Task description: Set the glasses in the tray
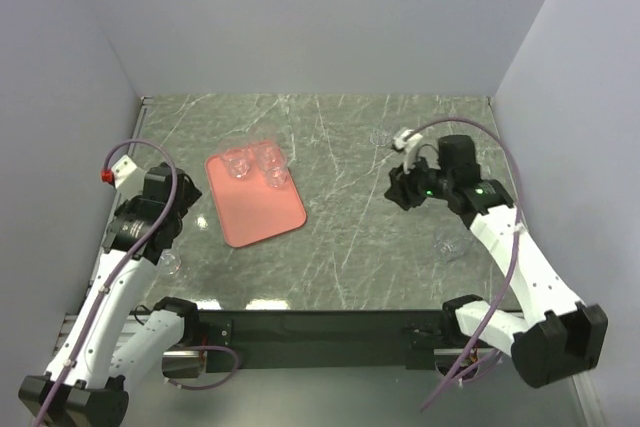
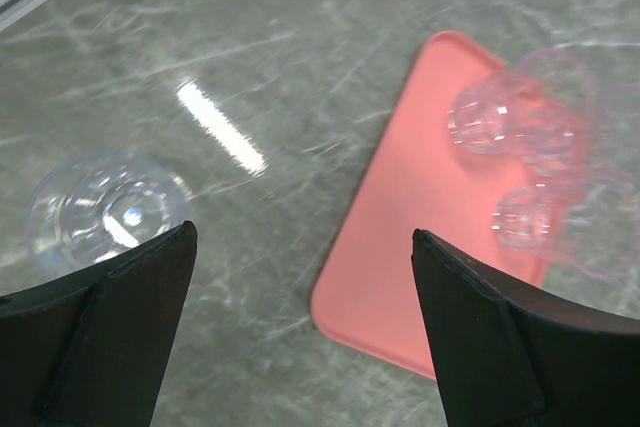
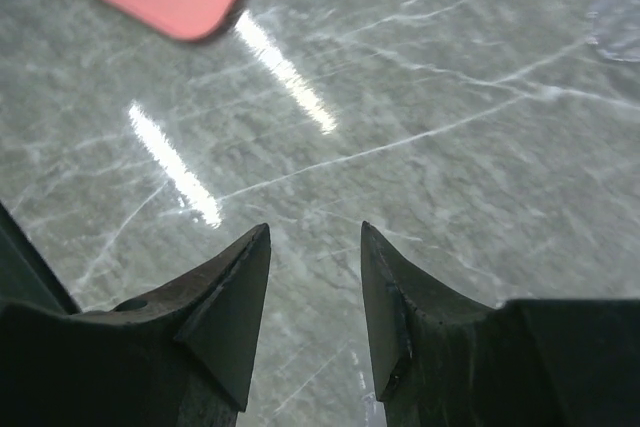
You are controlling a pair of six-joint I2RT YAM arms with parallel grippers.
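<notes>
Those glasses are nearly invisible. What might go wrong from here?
The table glass sits beside one finger of the open left gripper, not between the two; lowering here might knock it away. Three glasses already crowd one end of the tray; another could bump them. One more glass stands close by the right arm, which might sweep it.

The grey marbled counter (image 1: 340, 247) carried the pink tray (image 1: 262, 215); a clear glass (image 1: 170, 263) stood on the stone left of the tray's near corner; a second glass (image 1: 452, 245) stood well to the tray's right.
</notes>
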